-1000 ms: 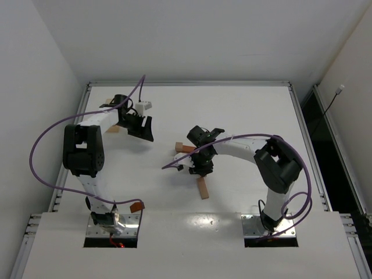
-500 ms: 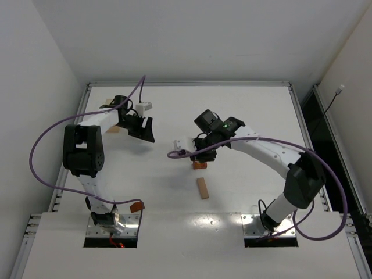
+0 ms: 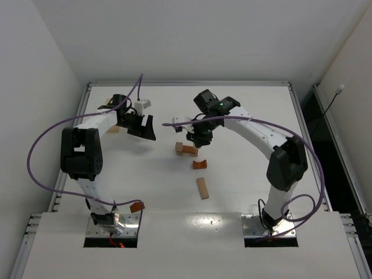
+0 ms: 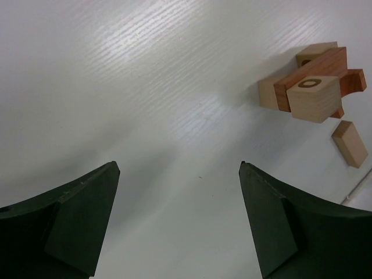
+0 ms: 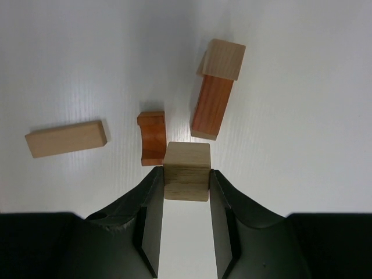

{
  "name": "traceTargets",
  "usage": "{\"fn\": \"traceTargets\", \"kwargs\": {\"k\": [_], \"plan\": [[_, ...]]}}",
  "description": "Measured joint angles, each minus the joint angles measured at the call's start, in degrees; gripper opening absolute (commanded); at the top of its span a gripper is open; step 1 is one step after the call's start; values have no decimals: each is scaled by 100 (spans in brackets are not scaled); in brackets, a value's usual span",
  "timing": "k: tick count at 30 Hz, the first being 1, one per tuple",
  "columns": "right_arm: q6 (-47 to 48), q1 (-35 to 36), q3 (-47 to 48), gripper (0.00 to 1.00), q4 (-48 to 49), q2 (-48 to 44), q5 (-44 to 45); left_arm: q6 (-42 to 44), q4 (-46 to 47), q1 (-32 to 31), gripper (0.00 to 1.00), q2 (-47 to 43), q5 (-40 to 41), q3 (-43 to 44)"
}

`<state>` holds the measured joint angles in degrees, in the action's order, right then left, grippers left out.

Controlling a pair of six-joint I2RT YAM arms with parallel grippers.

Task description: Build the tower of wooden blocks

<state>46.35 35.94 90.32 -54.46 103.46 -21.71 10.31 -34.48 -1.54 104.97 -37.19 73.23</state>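
Note:
My right gripper (image 5: 186,170) is shut on a pale tan cube (image 5: 186,174) and hangs over the table's middle (image 3: 200,138). Under it lie a reddish-brown bar (image 5: 211,107) (image 3: 187,150) with a tan cube (image 5: 224,58) at its far end, a reddish arch piece (image 5: 152,138) (image 3: 200,164) and a tan bar (image 5: 65,138) (image 3: 202,188). At the far left my left gripper (image 3: 141,128) (image 4: 179,165) is open with nothing between its fingers. Ahead of it, to the right, stands a small stack of tan and reddish blocks (image 4: 311,87), with a loose tan block (image 4: 350,143) beside it.
In the top view a bit of tan wood (image 3: 113,129) shows beside the left arm, close to the table's left rail (image 3: 87,110). Purple cables loop over both arms. White walls close in the table on three sides.
The right gripper has lifted and moved toward the back with the tan cube, uncovering the reddish arch piece and the bar. The left arm has hardly moved.

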Motion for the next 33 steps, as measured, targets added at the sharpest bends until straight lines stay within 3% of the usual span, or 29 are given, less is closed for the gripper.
{"fn": "traceTargets", "kwargs": {"k": [2, 7, 33], "plan": [[-17, -28, 190, 0, -44, 197, -96, -76, 94, 0, 83, -52, 103, 0], [-79, -20, 400, 0, -149, 444, -262, -280, 354, 2, 100, -190, 334, -35], [-291, 28, 444, 0, 46, 1193, -260, -813, 955, 7, 100, -407, 693, -76]]}}
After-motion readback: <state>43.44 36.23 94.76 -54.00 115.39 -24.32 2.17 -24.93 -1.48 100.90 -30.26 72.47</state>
